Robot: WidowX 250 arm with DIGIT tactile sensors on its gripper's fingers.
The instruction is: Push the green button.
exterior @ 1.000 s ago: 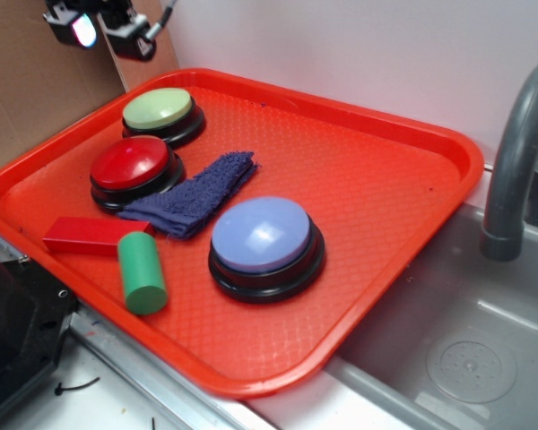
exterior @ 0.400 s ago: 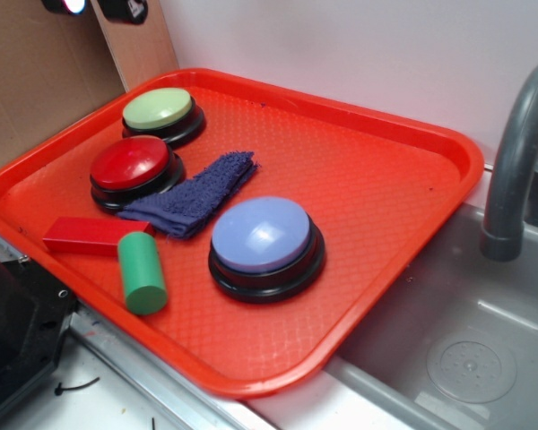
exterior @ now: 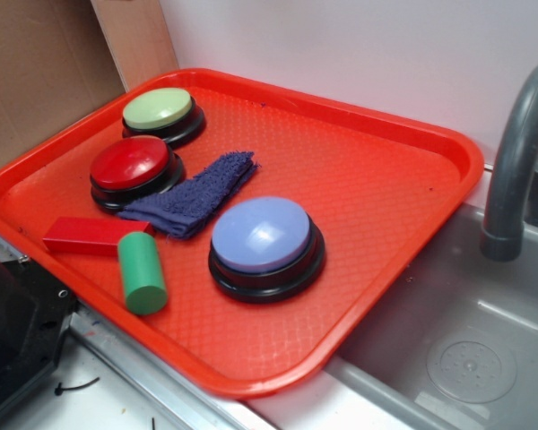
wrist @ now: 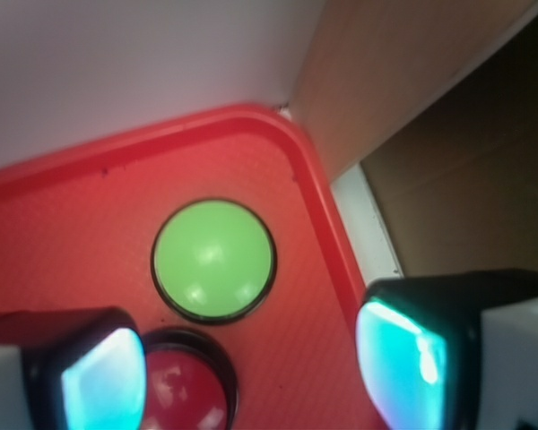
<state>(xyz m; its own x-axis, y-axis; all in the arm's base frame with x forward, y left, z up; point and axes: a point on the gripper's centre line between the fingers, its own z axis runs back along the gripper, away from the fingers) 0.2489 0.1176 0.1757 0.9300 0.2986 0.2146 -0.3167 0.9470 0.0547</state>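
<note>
The green button (exterior: 159, 109) (wrist: 214, 260), pale green and domed on a black base, sits in the far left corner of the red tray (exterior: 386, 161). My gripper (wrist: 251, 367) is out of the exterior view. The wrist view looks down from high above the button. The two fingers (wrist: 103, 381) stand wide apart with nothing between them, so the gripper is open. The button lies ahead of the fingertips, untouched.
On the tray also sit a red button (exterior: 131, 165) (wrist: 186, 399), a blue cloth (exterior: 193, 197), a lavender-blue button (exterior: 263, 238), a dark green cylinder (exterior: 142, 271) and a red block (exterior: 85, 235). A cardboard wall (exterior: 36, 81) stands left. A sink (exterior: 466, 358) and faucet (exterior: 516, 152) lie right.
The gripper has risen out of the top left of the exterior view. Nothing on the tray has moved.
</note>
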